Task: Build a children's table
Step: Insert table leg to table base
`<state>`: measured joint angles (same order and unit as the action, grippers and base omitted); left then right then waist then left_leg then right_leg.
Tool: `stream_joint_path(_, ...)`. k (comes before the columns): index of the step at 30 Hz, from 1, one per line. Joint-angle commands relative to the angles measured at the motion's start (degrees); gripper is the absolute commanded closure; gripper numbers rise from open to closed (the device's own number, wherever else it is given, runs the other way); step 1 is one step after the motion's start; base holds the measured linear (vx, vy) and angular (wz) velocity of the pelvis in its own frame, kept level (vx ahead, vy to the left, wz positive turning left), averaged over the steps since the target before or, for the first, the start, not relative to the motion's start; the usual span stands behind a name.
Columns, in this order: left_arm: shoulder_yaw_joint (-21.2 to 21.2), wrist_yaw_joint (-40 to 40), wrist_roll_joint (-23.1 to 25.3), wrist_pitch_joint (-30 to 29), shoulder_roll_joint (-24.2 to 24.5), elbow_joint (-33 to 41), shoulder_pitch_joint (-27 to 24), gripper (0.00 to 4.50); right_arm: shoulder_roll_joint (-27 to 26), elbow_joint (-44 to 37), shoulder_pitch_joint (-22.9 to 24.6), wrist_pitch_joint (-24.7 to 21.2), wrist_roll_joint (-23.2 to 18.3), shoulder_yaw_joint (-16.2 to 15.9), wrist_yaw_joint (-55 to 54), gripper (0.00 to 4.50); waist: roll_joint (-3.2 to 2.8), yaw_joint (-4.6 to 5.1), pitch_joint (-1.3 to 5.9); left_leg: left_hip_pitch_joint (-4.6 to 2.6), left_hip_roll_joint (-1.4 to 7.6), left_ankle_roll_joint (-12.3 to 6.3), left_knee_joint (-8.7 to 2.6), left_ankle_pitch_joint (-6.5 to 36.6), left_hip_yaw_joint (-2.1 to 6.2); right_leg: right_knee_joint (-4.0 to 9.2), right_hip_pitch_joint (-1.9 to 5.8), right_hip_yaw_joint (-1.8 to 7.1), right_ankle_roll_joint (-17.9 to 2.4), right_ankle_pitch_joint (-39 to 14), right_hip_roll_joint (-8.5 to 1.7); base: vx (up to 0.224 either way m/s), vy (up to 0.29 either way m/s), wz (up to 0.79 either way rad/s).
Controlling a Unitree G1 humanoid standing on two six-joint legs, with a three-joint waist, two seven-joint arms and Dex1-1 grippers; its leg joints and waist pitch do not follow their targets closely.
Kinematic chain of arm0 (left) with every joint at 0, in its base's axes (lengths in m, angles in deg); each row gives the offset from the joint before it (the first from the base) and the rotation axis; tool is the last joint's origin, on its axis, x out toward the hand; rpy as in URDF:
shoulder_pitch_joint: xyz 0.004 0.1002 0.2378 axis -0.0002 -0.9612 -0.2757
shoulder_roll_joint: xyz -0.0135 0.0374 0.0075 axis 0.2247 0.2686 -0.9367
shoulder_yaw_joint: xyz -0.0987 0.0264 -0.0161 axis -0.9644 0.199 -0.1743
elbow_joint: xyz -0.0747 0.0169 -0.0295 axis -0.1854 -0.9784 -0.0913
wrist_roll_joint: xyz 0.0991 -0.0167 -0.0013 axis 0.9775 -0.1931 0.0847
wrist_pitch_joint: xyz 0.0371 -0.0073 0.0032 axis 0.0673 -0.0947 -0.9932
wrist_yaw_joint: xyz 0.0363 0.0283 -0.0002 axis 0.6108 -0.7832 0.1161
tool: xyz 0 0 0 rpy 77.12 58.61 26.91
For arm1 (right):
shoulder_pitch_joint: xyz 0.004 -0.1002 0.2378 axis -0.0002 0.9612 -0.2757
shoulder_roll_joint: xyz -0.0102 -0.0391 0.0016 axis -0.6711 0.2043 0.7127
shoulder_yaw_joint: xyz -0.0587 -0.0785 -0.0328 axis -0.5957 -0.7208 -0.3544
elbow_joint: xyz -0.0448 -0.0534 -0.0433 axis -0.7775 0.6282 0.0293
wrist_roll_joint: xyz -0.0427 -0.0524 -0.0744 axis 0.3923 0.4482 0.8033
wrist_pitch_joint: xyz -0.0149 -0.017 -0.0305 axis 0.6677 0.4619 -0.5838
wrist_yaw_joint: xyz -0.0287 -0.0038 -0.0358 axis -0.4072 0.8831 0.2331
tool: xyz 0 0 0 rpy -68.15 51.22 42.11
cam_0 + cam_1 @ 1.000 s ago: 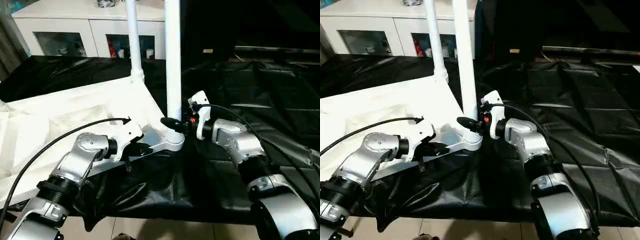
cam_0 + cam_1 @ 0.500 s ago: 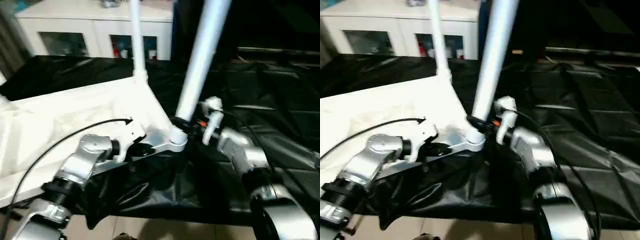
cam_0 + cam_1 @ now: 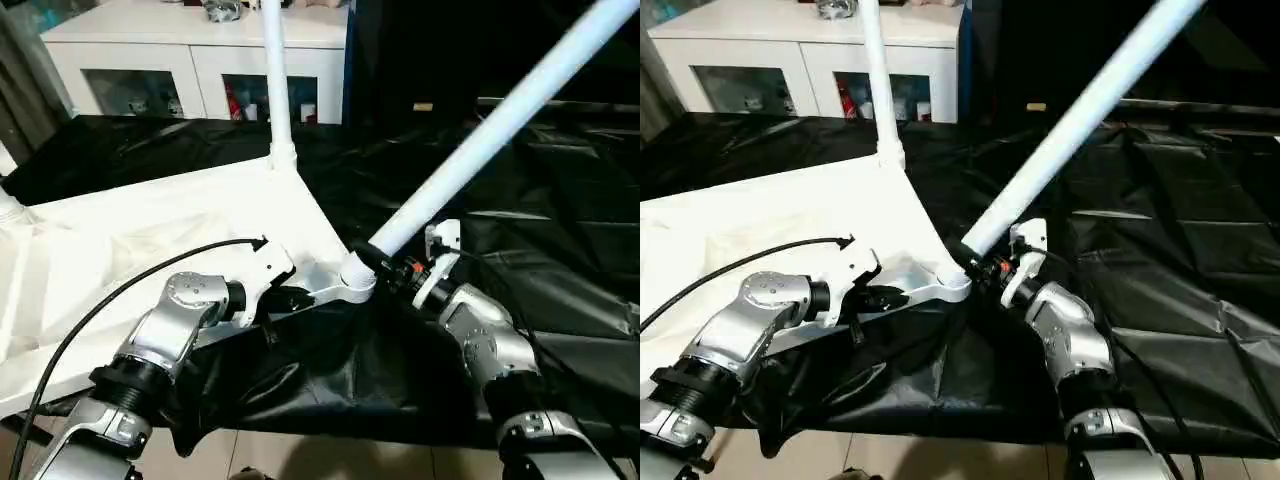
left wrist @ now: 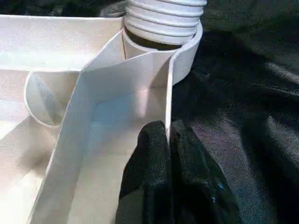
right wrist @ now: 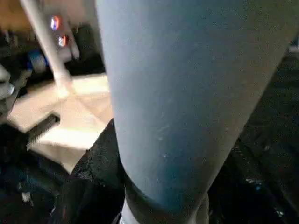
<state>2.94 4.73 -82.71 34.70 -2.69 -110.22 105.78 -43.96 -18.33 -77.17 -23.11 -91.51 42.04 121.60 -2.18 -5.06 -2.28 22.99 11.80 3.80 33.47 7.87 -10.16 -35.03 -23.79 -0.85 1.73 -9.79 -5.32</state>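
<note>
- While my left gripper (image 4: 167,140) pinches the tabletop (image 3: 150,225) rim, one leg (image 3: 273,80) stands seated.
- My right gripper (image 3: 392,266) clamps a tilted leg (image 3: 480,135); seating remains.

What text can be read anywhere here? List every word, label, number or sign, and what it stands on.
None can be read.
The upturned table top, its legs and the black sheet carry no lettering.
The small items behind the cabinet glass doors are too small to show any print.
</note>
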Motion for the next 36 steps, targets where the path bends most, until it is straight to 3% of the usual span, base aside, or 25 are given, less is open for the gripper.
stream_joint_path(1,-2.61,1.54,-0.53,1.48,0.57,0.06,1.70,4.50,1.35,3.30,1.97,-2.26,4.27,-2.53,-0.12,2.61,0.12,0.05,3.22,-1.79,0.37,1.94,-4.83,27.24,0.30,5.11,1.34,0.35,-9.63,-22.82,-1.42,0.000,0.000,0.00)
stream_joint_path(3,-2.00,0.91,-0.10,1.64,1.06,0.61,1.23,4.50,1.91,4.09,0.33,-2.94,5.67,-4.55,1.01,2.61,0.29,0.11,3.23,-1.75,0.37,1.85,-4.81,27.51,0.37,5.17,1.32,0.37,-9.36,-23.81,-1.49,0.000,0.000,0.00)
stream_joint_path(4,-1.71,0.62,0.13,1.82,1.29,0.85,0.98,4.50,2.17,4.69,-0.66,-3.14,6.37,-5.49,1.52,2.61,1.01,0.25,3.19,-1.70,0.42,1.67,-4.82,27.29,0.25,5.29,1.22,0.36,-9.23,-23.88,-1.41,0.000,0.000,0.00)
stream_joint_path(5,-1.52,0.40,0.27,1.89,1.49,1.12,0.73,4.50,2.31,5.51,-1.83,-3.33,6.93,-6.24,2.12,2.61,0.51,0.09,3.19,-1.70,0.43,1.73,-4.84,27.10,0.34,5.16,1.19,0.40,-9.22,-24.22,-1.52,0.000,0.000,0.00)
stream_joint_path(6,-1.45,0.30,0.30,1.89,1.54,1.24,0.63,4.50,2.37,5.82,-2.27,-3.57,7.08,-6.48,2.43,2.61,1.22,0.24,3.22,-1.68,0.46,1.55,-4.79,26.91,0.21,5.27,1.15,0.41,-9.23,-24.17,-1.51,0.000,0.000,0.00)
stream_joint_path(8,-1.21,-0.05,0.39,1.84,1.78,1.69,0.30,4.50,2.67,6.89,-3.59,-4.43,7.85,-7.43,3.90,2.61,0.83,0.18,3.15,-1.63,0.45,1.63,-4.85,26.63,0.28,5.22,1.15,0.47,-9.09,-24.06,-1.54,0.000,0.000,0.00)
stream_joint_path(9,-1.01,-0.43,0.40,1.75,1.99,2.04,0.10,4.50,2.94,7.71,-4.36,-4.85,8.49,-8.17,4.99,2.61,1.97,0.29,3.18,-1.56,0.44,1.22,-4.76,26.29,0.21,5.16,1.27,0.43,-8.97,-24.44,-1.55,0.000,0.000,0.00)
stream_joint_path(10,-0.80,-0.95,0.37,1.67,2.27,2.38,-0.08,4.50,3.22,8.55,-5.07,-5.12,9.18,-8.96,6.11,2.61,1.72,0.26,3.15,-1.57,0.50,1.21,-4.83,26.03,0.22,5.18,1.18,0.45,-8.88,-24.78,-1.61,0.000,0.000,0.00)
stream_joint_path(11,-0.29,-2.11,0.37,1.54,2.87,3.15,-0.40,4.50,3.69,10.30,-6.45,-4.84,10.54,-10.33,8.03,2.61,2.09,0.16,3.18,-1.69,0.57,1.10,-4.77,26.06,0.20,5.21,1.07,0.44,-8.79,-25.24,-1.67,0.000,0.000,0.00)
stream_joint_path(12,0.07,-2.87,0.38,1.57,3.25,3.64,-0.57,4.50,3.86,11.42,-7.29,-4.57,11.09,-10.88,8.89,2.61,1.93,0.15,3.18,-1.71,0.62,1.17,-4.79,26.14,0.26,5.16,1.03,0.47,-8.96,-25.28,-1.78,0.000,0.000,0.00)
stream_joint_path(13,0.33,-3.47,0.31,1.57,3.50,4.00,-0.67,4.50,3.90,12.23,-7.88,-4.39,11.27,-11.09,9.39,2.61,2.32,0.32,3.10,-1.35,0.60,1.21,-4.91,25.74,0.31,5.03,1.26,0.38,-8.86,-25.32,-1.74,0.000,0.000,0.00)
stream_joint_path(14,0.56,-4.01,0.23,1.51,3.73,4.49,-0.79,4.50,3.96,12.90,-8.39,-4.25,11.38,-11.24,9.88,2.61,2.55,0.26,3.21,-1.70,0.69,1.23,-4.84,25.45,0.10,5.20,0.94,0.54,-8.88,-24.40,-1.70,0.000,0.000,0.00)
stream_joint_path(16,0.82,-4.56,0.17,1.41,3.98,5.09,-0.92,4.50,4.05,13.53,-8.90,-4.13,11.49,-11.42,10.48,2.61,2.32,0.18,3.27,-1.68,0.78,1.46,-4.98,24.88,0.14,4.95,1.10,0.55,-9.45,-21.44,-1.52,0.000,0.000,0.00)
stream_joint_path(19,1.60,-7.14,-0.12,1.01,5.15,6.73,-0.58,4.50,4.48,15.53,-10.56,-3.93,12.09,-12.45,14.07,2.61,2.96,0.29,3.44,-1.54,0.72,1.29,-4.99,24.25,0.14,4.41,1.44,0.42,-10.51,-18.29,-1.37,0.000,0.000,0.00)
stream_joint_path(20,1.60,-7.14,-0.12,1.01,5.15,6.73,-0.58,4.50,4.48,15.53,-10.56,-3.93,12.09,-12.45,14.07,2.61,2.80,0.32,3.41,-1.64,0.78,1.31,-5.00,24.29,0.08,4.40,1.37,0.45,-10.91,-17.60,-1.34,0.000,0.000,0.00)
stream_joint_path(22,2.15,-8.78,-0.27,0.68,6.17,8.06,-0.26,4.50,4.80,16.35,-11.00,-3.31,12.13,-12.77,16.35,2.61,3.07,0.43,2.49,-1.48,0.78,1.10,-5.19,25.16,0.01,4.64,0.93,0.56,-10.81,-18.23,-1.27,0.000,0.000,0.00)
stream_joint_path(26,2.66,-11.03,-0.50,0.46,7.44,9.93,0.16,4.50,5.22,17.77,-11.67,-1.85,11.93,-12.88,19.91,2.61,3.25,0.44,1.98,-1.72,0.89,1.30,-5.41,26.96,0.13,4.75,0.76,0.62,-10.65,-19.32,-1.24,0.000,0.000,0.00)
stream_joint_path(27,2.94,-12.58,-0.70,0.39,8.06,11.10,0.29,4.50,5.52,18.10,-11.86,-0.75,11.69,-12.77,22.42,2.61,3.43,0.46,1.42,-1.69,0.93,1.35,-5.61,28.00,0.15,4.89,0.53,0.66,-10.52,-20.22,-1.21,0.000,0.000,0.00)
stream_joint_path(31,3.10,-14.56,-1.23,0.40,8.77,12.49,0.69,4.50,6.01,17.10,-11.52,0.47,10.66,-12.69,26.62,2.61,3.55,0.28,0.79,-1.87,1.06,1.58,-5.85,29.26,0.27,5.00,0.38,0.78,-10.59,-21.31,-1.28,0.000,0.000,0.00)
stream_joint_path(32,3.27,-16.03,-1.64,0.50,9.60,13.35,0.71,4.50,6.23,16.63,-11.14,1.98,10.70,-12.95,28.59,2.61,3.57,0.23,0.25,-1.85,1.06,1.73,-6.00,29.94,0.29,5.10,0.12,0.82,-10.48,-21.89,-1.24,0.000,0.000,0.00)
stream_joint_path(36,3.30,-17.32,-2.15,0.03,10.68,14.29,0.46,4.50,6.26,16.32,-10.72,4.09,10.90,-13.40,30.45,2.61,3.65,0.25,-0.11,-1.88,1.15,1.75,-6.22,30.48,0.41,5.18,0.21,0.90,-10.50,-22.71,-1.39,0.000,0.000,0.00)
